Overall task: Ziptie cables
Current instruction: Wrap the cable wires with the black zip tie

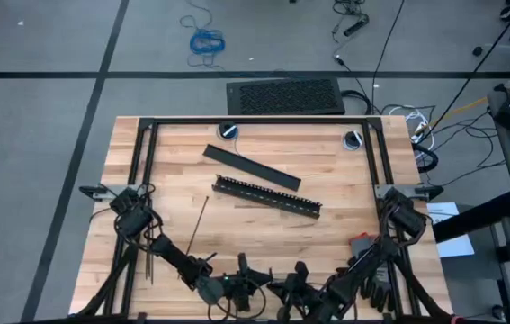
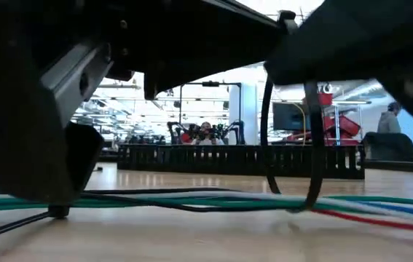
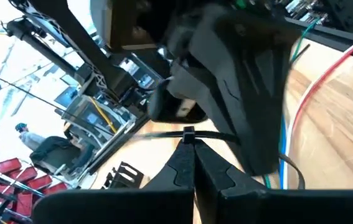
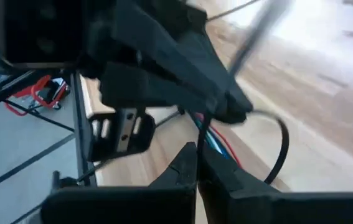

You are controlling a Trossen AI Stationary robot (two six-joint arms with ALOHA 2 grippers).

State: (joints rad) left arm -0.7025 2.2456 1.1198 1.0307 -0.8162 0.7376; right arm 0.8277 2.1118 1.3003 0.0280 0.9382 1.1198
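High view: overhead, looking straight down on the whole worktop (image 1: 263,216) and surrounding floor, far off.
Low view: at worktop height by the near edge, facing level across to the slotted bar (image 2: 239,160) and the room behind.
Left wrist view: very close, looking past its gripper (image 3: 193,155).
Right wrist view: equally close.
Shared: cables (image 2: 381,206) and looped ziptie (image 2: 313,153) at the near edge.

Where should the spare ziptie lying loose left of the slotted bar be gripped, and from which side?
Grip the spare ziptie near mid-length, coming straight down from above and closing across its narrow width. It lies flat and slanted on the table, apart from the slotted bar, so a side approach would likely find no edge.
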